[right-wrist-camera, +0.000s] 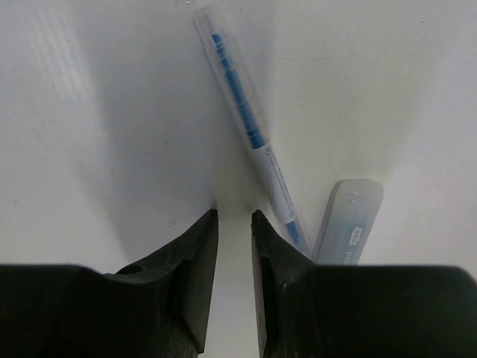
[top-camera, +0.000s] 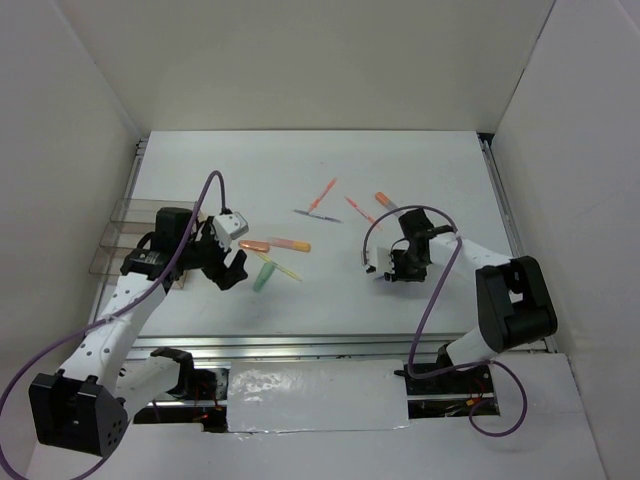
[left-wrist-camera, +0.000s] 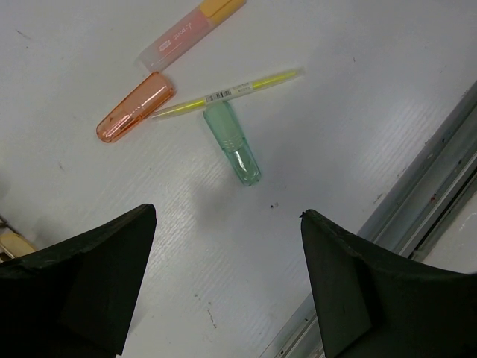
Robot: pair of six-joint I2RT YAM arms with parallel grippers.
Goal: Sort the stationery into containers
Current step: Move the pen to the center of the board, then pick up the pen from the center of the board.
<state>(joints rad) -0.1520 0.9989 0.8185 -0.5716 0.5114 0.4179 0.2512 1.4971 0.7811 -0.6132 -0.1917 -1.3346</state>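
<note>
Four pens (left-wrist-camera: pixel 197 71) near left gripper (left-wrist-camera: pixel 227 287), perhaps.

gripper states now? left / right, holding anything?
Left gripper: open, empty, above the table near a green cap.
Right gripper: nearly closed, nothing between the fingers; a blue pen lies just beside it.
</note>
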